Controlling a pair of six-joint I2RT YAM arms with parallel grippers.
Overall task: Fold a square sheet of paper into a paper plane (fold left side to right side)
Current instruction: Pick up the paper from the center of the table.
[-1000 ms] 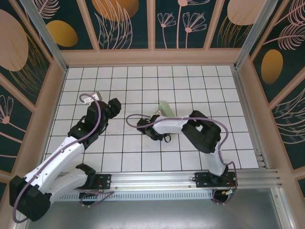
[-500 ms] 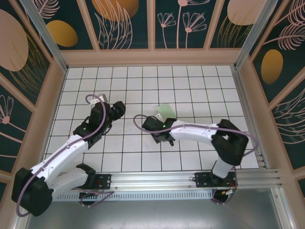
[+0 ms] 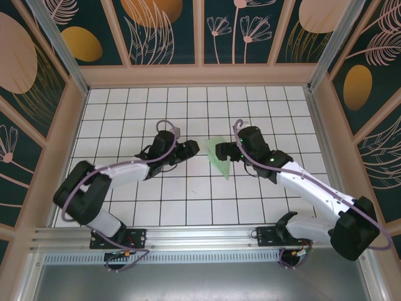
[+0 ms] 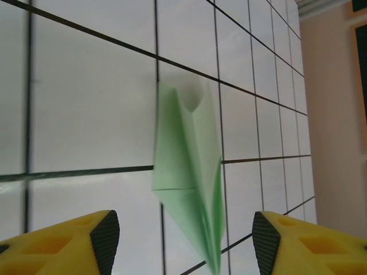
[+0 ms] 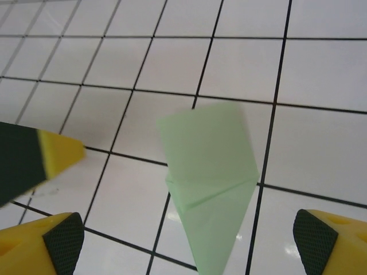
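The pale green sheet of paper (image 3: 220,164), folded into a narrow pointed paper plane shape, lies on the white grid tiles at mid-table. In the left wrist view the paper (image 4: 189,172) points toward my left gripper (image 4: 186,243), whose open jaws straddle its tip without touching it. My left gripper (image 3: 192,150) sits just left of the paper in the top view. My right gripper (image 3: 223,150) hovers over the paper's right side. In the right wrist view the paper (image 5: 209,177) lies between the wide-open jaws of my right gripper (image 5: 188,238).
A yellow finger of the left gripper (image 5: 54,153) enters the right wrist view at the left. The tiled floor (image 3: 188,106) is ringed by tan walls (image 3: 200,75). A metal rail (image 3: 207,235) runs along the near edge by the arm bases.
The left arm swung in toward the paper. The right gripper opened wide and rose. The left gripper moved right and narrowed a little.
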